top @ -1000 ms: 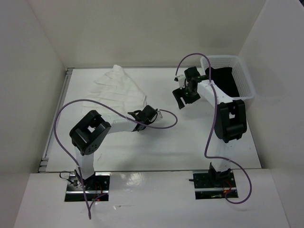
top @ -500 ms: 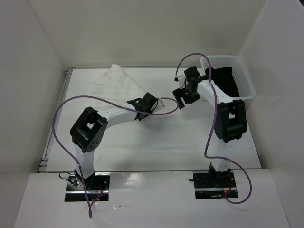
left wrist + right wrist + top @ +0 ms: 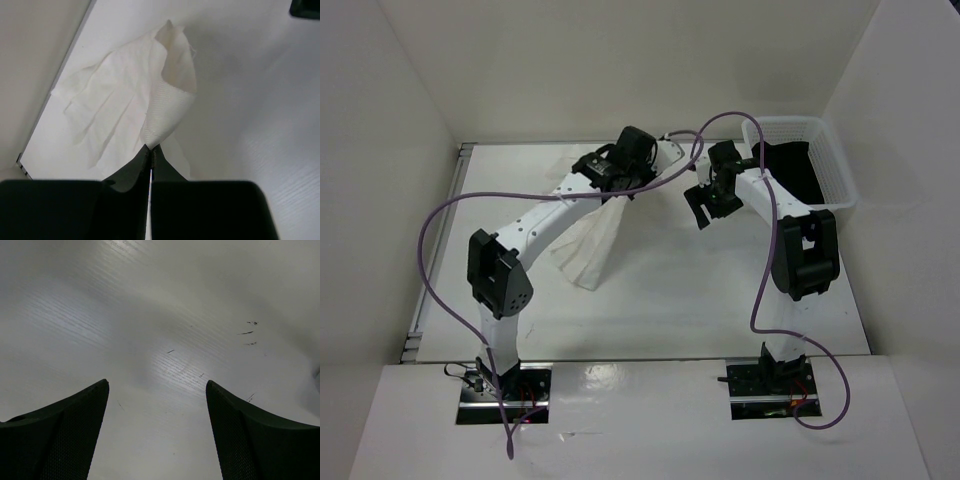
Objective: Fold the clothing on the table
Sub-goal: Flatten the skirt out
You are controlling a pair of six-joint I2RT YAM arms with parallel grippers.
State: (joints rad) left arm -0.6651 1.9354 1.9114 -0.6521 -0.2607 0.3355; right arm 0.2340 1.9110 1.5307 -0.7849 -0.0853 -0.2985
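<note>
The clothing (image 3: 588, 245), a thin white pleated fabric, hangs in a narrow drape from my left gripper (image 3: 612, 188), which is raised over the back middle of the table (image 3: 700, 290). In the left wrist view my left gripper (image 3: 151, 148) is shut on a bunched tip of the clothing (image 3: 167, 107), and the rest fans out below toward the table's left edge. My right gripper (image 3: 705, 207) hovers to the right of the cloth, open. Between its fingers (image 3: 156, 385) only bare tabletop shows.
A white mesh basket (image 3: 835, 165) stands at the back right with a black garment (image 3: 798, 170) inside. White walls enclose the table on the left, back and right. Purple cables loop from both arms over the table.
My left gripper shut on the clothing's edge, then swung up and toward the back, pulling the cloth off its flat spread into a hanging drape. The right arm stayed put.
</note>
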